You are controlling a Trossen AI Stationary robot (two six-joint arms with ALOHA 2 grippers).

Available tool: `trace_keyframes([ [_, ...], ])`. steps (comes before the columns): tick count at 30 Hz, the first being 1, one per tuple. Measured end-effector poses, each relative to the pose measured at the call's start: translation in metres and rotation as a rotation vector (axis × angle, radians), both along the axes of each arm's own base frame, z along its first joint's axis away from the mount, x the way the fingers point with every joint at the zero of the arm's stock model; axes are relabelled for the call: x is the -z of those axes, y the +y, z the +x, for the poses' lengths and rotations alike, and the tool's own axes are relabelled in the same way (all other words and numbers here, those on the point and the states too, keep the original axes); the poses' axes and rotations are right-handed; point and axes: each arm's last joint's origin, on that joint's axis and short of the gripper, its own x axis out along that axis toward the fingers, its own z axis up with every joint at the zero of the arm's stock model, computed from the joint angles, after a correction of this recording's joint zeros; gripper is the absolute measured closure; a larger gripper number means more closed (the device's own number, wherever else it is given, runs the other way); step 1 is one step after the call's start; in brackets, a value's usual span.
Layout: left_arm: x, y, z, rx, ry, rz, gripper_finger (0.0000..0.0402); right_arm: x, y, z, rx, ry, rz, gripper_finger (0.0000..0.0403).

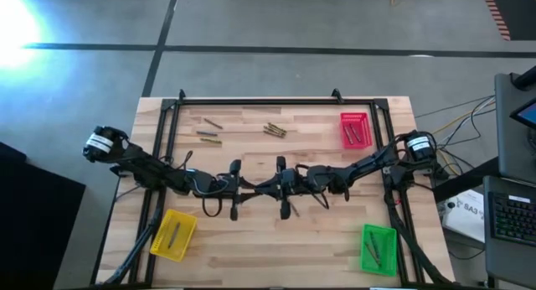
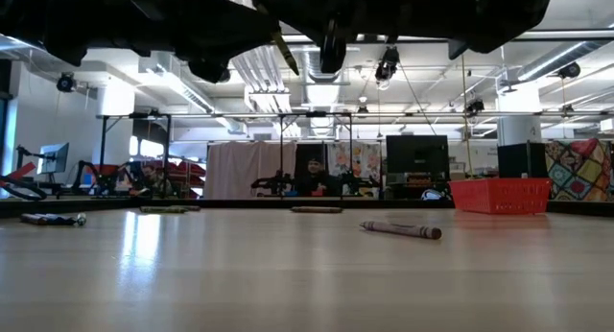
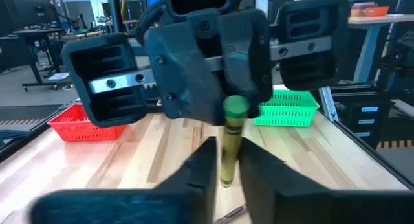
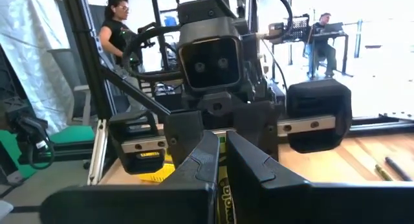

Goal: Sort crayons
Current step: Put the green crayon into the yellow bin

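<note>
My left pincer (image 3: 223, 175) and right pincer (image 4: 220, 160) met nose to nose above the middle of the wooden table (image 1: 251, 248). Both were closed on one olive crayon (image 3: 231, 143), a thin paper-wrapped stick; its label letters were too cut off to read. Other crayons (image 1: 275, 130) lay scattered beyond my pincers. The red tray (image 1: 355, 129) was ribbed plastic.

Both arms reach inward above the table (image 1: 251, 248) and meet nose to nose over its middle. The left gripper (image 1: 266, 189) and the right gripper (image 1: 289, 188) face each other, raised off the tabletop, each with its fingers (image 3: 200, 169) closed on the same olive crayon (image 3: 230, 141).
</note>
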Motion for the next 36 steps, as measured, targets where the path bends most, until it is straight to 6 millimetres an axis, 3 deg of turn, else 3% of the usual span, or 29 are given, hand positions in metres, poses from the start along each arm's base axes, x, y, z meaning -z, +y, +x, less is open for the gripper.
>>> trace_keyframes([
  [4, 0.003, 0.001, -0.003, -0.002, 0.087, 0.035, 0.0388, 0.004, -0.002, 0.000, 0.013, 0.056, 0.045, 0.0390],
  [9, -0.006, 0.006, -0.022, -0.036, 0.467, 0.033, 0.0393, 0.002, -0.002, -0.008, 0.220, 0.183, 0.015, 0.0390],
  [13, -0.032, 0.006, -0.049, -0.029, 0.842, -0.113, 0.0398, -0.002, -0.002, -0.024, 0.466, 0.320, 0.006, 0.0390],
  [16, -0.040, 0.000, -0.076, 0.028, 1.126, -0.274, 0.0396, -0.010, -0.008, -0.043, 0.583, 0.416, 0.072, 0.0390],
  [18, -0.044, -0.008, -0.090, 0.104, 1.227, -0.350, 0.0397, -0.016, -0.011, -0.056, 0.623, 0.469, 0.136, 0.0390],
  [22, -0.027, -0.023, -0.113, 0.207, 1.367, -0.414, 0.0397, -0.021, -0.004, -0.078, 0.626, 0.564, 0.136, 0.0390],
  [29, 0.005, -0.021, -0.127, 0.132, 1.508, -0.495, 0.0385, -0.030, 0.028, -0.095, 0.582, 0.528, 0.078, 0.0376],
  [32, 0.011, -0.019, -0.130, 0.110, 1.531, -0.502, 0.0363, -0.024, 0.037, -0.095, 0.546, 0.543, 0.113, 0.0349],
  [36, 0.013, -0.019, -0.131, 0.103, 1.533, -0.511, 0.0326, 0.000, 0.044, -0.086, 0.516, 0.630, 0.176, 0.0297],
])
